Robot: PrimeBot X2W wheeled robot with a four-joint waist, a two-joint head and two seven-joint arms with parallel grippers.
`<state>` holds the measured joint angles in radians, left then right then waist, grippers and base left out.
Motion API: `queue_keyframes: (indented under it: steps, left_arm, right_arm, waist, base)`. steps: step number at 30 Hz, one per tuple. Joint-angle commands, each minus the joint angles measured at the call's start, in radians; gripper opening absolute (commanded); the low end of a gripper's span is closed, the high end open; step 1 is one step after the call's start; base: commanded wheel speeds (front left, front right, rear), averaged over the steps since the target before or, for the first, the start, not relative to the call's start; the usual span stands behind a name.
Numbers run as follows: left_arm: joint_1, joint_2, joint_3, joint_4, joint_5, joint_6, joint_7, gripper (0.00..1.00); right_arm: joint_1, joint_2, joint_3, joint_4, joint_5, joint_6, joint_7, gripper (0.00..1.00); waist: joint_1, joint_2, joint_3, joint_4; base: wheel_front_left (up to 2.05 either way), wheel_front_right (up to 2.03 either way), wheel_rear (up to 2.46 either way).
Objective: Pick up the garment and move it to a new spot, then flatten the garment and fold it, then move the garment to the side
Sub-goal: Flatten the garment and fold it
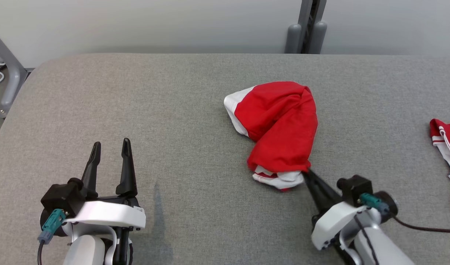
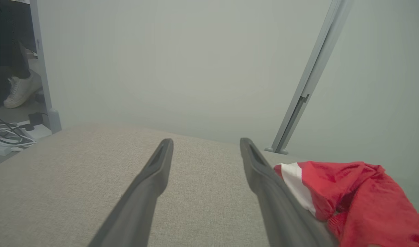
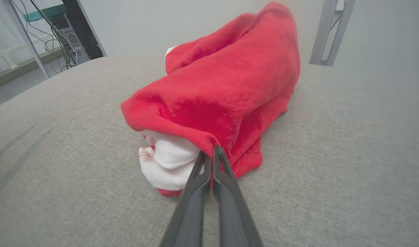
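A crumpled red and white garment (image 1: 280,129) lies in a heap on the grey table (image 1: 173,121), right of centre. My right gripper (image 1: 306,172) is shut on the near red edge of the garment (image 3: 226,89); in the right wrist view its fingertips (image 3: 209,154) pinch that hem above a white bunch of cloth. My left gripper (image 1: 111,147) hovers open over bare table at the lower left, nothing between its fingers. In the left wrist view the garment (image 2: 353,192) lies to the right of my open left gripper (image 2: 206,145).
A second red and white garment (image 1: 447,151) lies at the table's right edge. A grey post (image 1: 306,27) stands behind the far edge and a grey frame (image 1: 7,73) at the far left corner. A person's white shoe (image 2: 22,89) and cables (image 2: 7,133) are on the floor.
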<state>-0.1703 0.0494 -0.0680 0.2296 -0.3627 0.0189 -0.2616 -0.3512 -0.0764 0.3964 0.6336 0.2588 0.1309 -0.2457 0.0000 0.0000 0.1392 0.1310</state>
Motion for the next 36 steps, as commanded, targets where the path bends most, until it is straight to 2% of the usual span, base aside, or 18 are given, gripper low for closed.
queue_keyframes:
  steps: [1, 7, 11, 15, 19, 23, 28, 29, 30, 36]
  left_arm:
    - [0.007, 0.003, 0.001, -0.004, -0.005, 0.005, -0.003, 1.00]
    - [0.022, 0.003, -0.005, -0.009, -0.016, 0.008, -0.003, 1.00]
    - [0.034, 0.004, -0.009, -0.011, -0.024, 0.014, -0.003, 1.00]
    - [0.041, 0.004, -0.023, -0.015, -0.039, 0.019, -0.003, 1.00]
    - [0.035, 0.004, -0.038, -0.017, -0.050, 0.026, -0.003, 1.00]
    - [0.018, 0.004, -0.041, -0.038, -0.070, 0.020, -0.003, 1.00]
    - [0.011, 0.003, -0.043, -0.044, -0.066, 0.015, -0.003, 1.00]
    - [0.008, 0.003, -0.042, -0.043, -0.064, 0.013, -0.003, 1.00]
    - [0.004, 0.003, -0.042, -0.041, -0.061, 0.011, -0.003, 1.00]
    - [-0.013, 0.004, -0.044, -0.031, -0.051, 0.005, -0.003, 1.00]
  right_arm:
    - [-0.017, -0.024, -0.016, -0.003, -0.019, 0.000, -0.008, 0.00]
    - [-0.087, -0.099, -0.050, -0.092, -0.155, 0.000, -0.017, 0.00]
    - [-0.142, -0.173, -0.015, -0.187, -0.294, 0.000, -0.007, 0.00]
    - [-0.173, -0.243, 0.037, -0.267, -0.373, 0.000, 0.044, 0.00]
    - [-0.144, -0.315, 0.064, -0.305, -0.360, 0.000, 0.103, 0.00]
    - [-0.085, -0.372, 0.038, -0.312, -0.315, 0.000, 0.130, 0.00]
    - [-0.001, -0.384, 0.036, -0.272, -0.270, 0.000, 0.146, 0.00]
    - [0.009, -0.378, 0.039, -0.263, -0.260, 0.000, 0.148, 0.73]
    - [0.016, -0.367, 0.040, -0.253, -0.246, 0.000, 0.146, 1.00]
    - [0.021, -0.293, -0.002, -0.261, -0.189, 0.000, 0.097, 1.00]
  waist:
    - [0.0000, 0.0000, -0.005, -0.005]
    - [0.0000, 0.0000, -0.032, -0.029]
    - [0.0000, 0.0000, -0.051, -0.047]
    - [0.0000, 0.0000, -0.059, -0.057]
    - [0.0000, 0.0000, -0.054, -0.058]
    - [0.0000, 0.0000, -0.038, -0.058]
    - [0.0000, 0.0000, -0.019, -0.069]
    - [0.0000, 0.0000, -0.014, -0.073]
    - [0.0000, 0.0000, -0.010, -0.076]
    - [0.0000, 0.0000, 0.004, -0.104]
  base:
    - [0.00, 0.00, 0.00]
    - [0.00, 0.00, 0.00]
    - [0.00, 0.00, 0.00]
    - [0.00, 0.00, 0.00]
    - [0.00, 0.00, 0.00]
    - [0.00, 0.00, 0.00]
    - [0.00, 0.00, 0.00]
    - [0.00, 0.00, 0.00]
    - [0.00, 0.00, 0.00]
    - [0.00, 0.00, 0.00]
